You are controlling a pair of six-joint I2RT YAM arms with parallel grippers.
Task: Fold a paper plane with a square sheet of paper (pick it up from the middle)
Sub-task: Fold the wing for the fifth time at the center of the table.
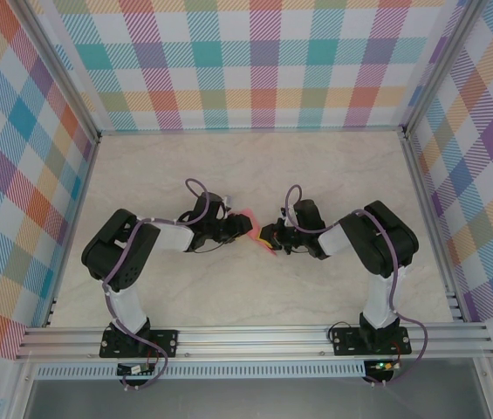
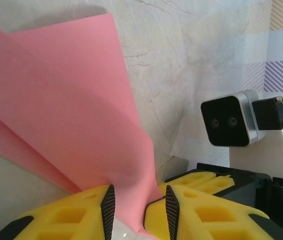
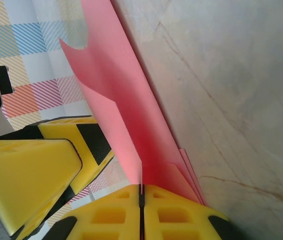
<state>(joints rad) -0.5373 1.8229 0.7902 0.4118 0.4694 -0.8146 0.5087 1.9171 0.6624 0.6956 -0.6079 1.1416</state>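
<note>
The square sheet of paper (image 1: 256, 229), creased into layers, hangs in the air over the table (image 1: 255, 166) between both arms. My right gripper (image 3: 141, 197) is pinched tight on its folded edge. My left gripper (image 2: 138, 212) stands narrowly apart with the sheet running between its pads (image 2: 109, 210) (not clearly clamped, as far as I can judge). To sharpen this crease I'd close the left squarely across the fold, anchor with the right, and pull gently so the thin paper doesn't tear.

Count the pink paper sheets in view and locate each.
1. The folded pink sheet is over the table, the right gripper shut on it and the left gripper open around it. Another could hide within its folds.
</note>
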